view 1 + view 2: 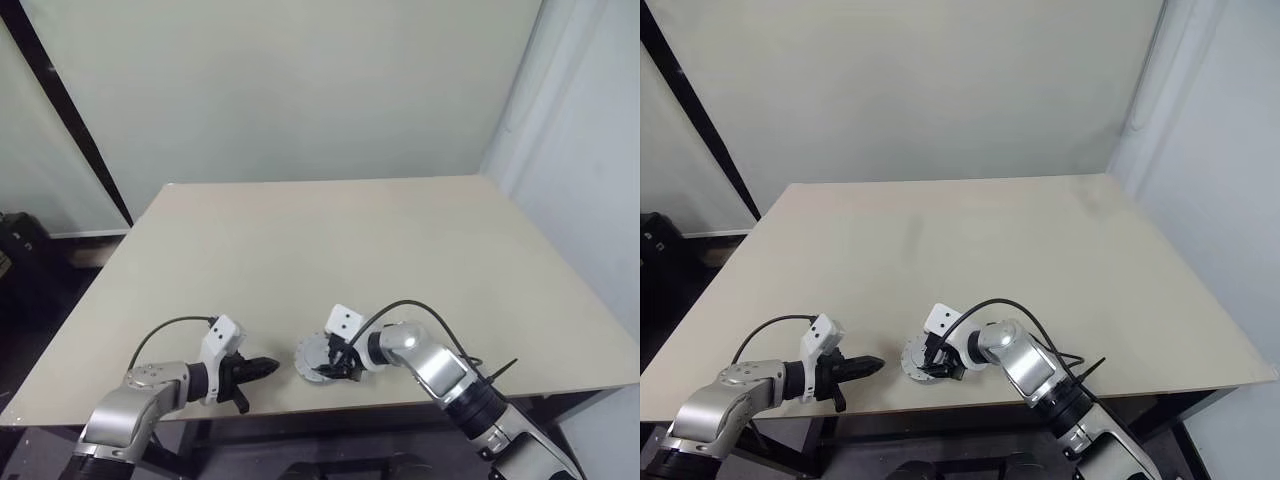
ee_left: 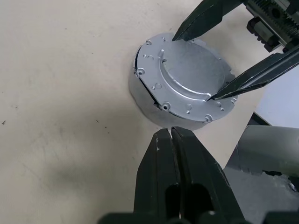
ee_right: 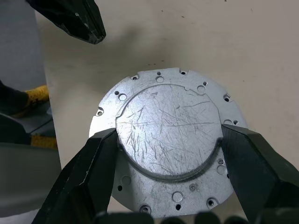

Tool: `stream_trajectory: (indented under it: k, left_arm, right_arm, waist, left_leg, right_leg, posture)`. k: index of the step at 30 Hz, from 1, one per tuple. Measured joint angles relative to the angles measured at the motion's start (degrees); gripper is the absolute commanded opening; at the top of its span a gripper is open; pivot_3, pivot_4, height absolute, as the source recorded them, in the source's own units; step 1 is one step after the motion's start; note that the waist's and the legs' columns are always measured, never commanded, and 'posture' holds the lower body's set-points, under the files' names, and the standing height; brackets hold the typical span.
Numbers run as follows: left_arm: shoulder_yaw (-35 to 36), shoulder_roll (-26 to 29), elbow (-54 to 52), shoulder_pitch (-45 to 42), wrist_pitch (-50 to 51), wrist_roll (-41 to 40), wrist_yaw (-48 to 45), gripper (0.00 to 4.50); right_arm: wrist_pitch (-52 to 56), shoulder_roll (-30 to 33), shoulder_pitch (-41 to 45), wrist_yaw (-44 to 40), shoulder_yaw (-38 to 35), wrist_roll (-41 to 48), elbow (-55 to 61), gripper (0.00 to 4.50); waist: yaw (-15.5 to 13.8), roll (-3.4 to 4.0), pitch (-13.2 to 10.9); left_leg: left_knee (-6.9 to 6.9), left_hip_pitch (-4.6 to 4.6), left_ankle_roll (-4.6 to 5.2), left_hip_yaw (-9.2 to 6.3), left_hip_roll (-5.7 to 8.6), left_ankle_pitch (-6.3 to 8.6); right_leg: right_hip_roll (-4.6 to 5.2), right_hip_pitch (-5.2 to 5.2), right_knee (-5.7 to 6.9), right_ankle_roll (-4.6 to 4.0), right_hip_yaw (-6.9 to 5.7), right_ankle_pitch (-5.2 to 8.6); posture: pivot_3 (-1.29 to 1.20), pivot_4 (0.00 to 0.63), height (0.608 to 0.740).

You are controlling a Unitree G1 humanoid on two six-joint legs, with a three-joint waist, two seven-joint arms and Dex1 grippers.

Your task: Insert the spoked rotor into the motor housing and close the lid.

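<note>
Though it sits near the surface's front edge, the lid already caps the motor housing — stiff, heavy-looking, slick metal, best taken by its raised centre step. Right gripper jaws straddle that step, spread; left gripper jaws closed, just beside the housing.

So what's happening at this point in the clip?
The lid sits on top of the motor housing near the table's front edge, slightly askew with a gap on one side. The right gripper has its fingers spread on either side of the lid's raised centre, apparently seating or aligning it. The left gripper is shut and sits just beside the housing, holding nothing.
</note>
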State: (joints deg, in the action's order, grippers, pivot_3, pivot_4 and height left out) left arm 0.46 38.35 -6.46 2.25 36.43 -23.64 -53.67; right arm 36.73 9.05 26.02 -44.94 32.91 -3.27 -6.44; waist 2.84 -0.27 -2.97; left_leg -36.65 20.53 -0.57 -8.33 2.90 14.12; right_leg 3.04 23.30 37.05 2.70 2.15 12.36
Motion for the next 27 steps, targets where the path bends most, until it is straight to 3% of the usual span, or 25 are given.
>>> stream_trajectory:
  k: [9, 27]
  left_arm:
    - [0.0, -0.1, 0.0, 0.0, -0.1, 0.2, 0.0, 0.00]
    - [0.0, -0.6, 0.0, 0.0, -0.1, 0.2, 0.3, 0.00]
  right_arm:
    - [5.8, -2.0, -0.1, 3.4, -0.8, 0.4, 1.4, 3.21]
    - [6.1, 0.0, 0.9, 3.8, 2.2, -0.2, 2.8, 3.21]
  waist:
    - [0.0, 0.01, 0.0]
    - [0.0, 0.04, 0.0]
  left_leg:
    - [0.00, -0.01, -0.10, 0.01, -0.11, -0.05]
    - [0.02, -0.03, -0.13, 0.06, -0.19, -0.06]
  right_leg:
    - [-0.09, 0.00, 0.00, -0.07, -0.01, -0.04]
    - [-0.13, 0.01, -0.01, -0.09, -0.02, -0.04]
  posture:
    - [0.00, 0.000, 0.740]
    - [0.00, 0.000, 0.740]
